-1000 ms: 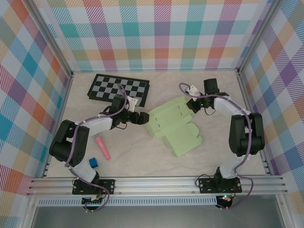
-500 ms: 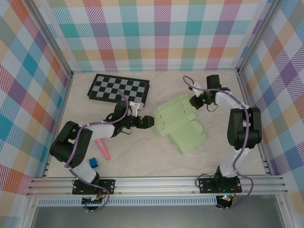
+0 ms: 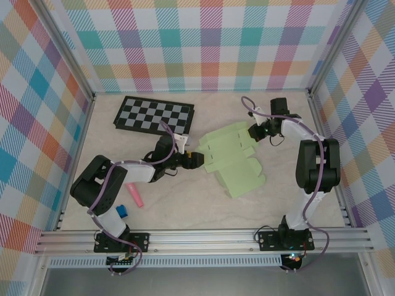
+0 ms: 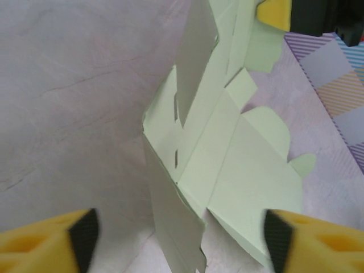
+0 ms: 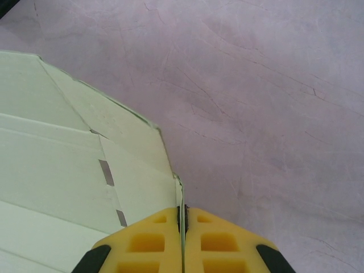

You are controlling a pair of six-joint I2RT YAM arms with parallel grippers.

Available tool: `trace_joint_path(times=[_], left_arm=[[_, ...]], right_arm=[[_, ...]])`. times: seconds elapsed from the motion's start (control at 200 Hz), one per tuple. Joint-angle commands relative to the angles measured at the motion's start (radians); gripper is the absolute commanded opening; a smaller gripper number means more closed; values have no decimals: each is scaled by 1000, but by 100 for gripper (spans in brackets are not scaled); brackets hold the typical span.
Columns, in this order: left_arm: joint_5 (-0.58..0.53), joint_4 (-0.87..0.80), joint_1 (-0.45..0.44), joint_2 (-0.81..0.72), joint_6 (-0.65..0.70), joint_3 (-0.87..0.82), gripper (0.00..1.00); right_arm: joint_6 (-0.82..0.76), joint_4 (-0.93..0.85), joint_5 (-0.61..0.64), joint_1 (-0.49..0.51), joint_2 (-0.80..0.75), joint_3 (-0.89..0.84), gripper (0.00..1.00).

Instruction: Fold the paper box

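The paper box (image 3: 232,161), pale green die-cut card, lies partly folded in the middle of the table. My left gripper (image 3: 196,160) reaches in low from the left and is open. In the left wrist view a raised flap of the box (image 4: 170,222) stands between the yellow fingers (image 4: 51,242) without touching either, and my left gripper (image 4: 181,239) straddles that edge. My right gripper (image 3: 252,131) is at the box's far right corner. In the right wrist view my right gripper (image 5: 182,215) is shut on a thin upright edge of the paper box (image 5: 68,170).
A black-and-grey checkerboard (image 3: 154,115) lies at the back left. A pink marker (image 3: 134,192) and a small blue object (image 3: 121,211) lie near the left arm's base. Plaid walls and metal rails enclose the table on three sides.
The box has slid right and slightly away, pulled by the right gripper. My left gripper has followed it rightward to its left edge, and its jaws have narrowed a little.
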Motion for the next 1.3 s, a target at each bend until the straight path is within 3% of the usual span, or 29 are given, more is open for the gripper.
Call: trace_joint_path(times=[0.0,0.13,0.215,0.28,0.36,0.475,0.55,0.685,0.75,0.85,1.01,1.135,1.295], left_arm=[[-35,10,-1,15,34,4,55],[-37,-41,-1,8,65,5,33],[-37,-45,-1,-13,29,16,20],[-43,-109,-1,-29,2,49,0],[-21,-196,-1,-38,-25,102,0],[3,-304,-1,-49,-103,157,0],[19,-329,-1,-69,-141,164,0],[-5,-428,0,-92,-155,198,0],[-23,-471,1,-90,-171,223,0],[-51,-562,5,-70,-236,291,0],[-9,-653,9,-36,-331,399,0],[5,-699,8,-29,-324,438,0],[-10,-709,12,-31,-328,431,0]], right_arm=[[1,-9,-40,-5,-2,-13,0],[17,3,-74,-18,5,-12,0],[51,70,-83,-17,-19,-55,21],[108,166,-65,-17,-63,-114,32],[191,269,-25,-16,-128,-187,39],[285,357,133,-16,-262,-298,49],[298,333,231,-16,-353,-345,63],[321,208,387,-19,-447,-341,66],[337,184,357,-17,-493,-334,65],[298,174,156,3,-561,-331,62],[83,67,3,210,-513,-303,63],[13,72,109,382,-409,-297,67],[89,11,170,444,-277,-195,68]])
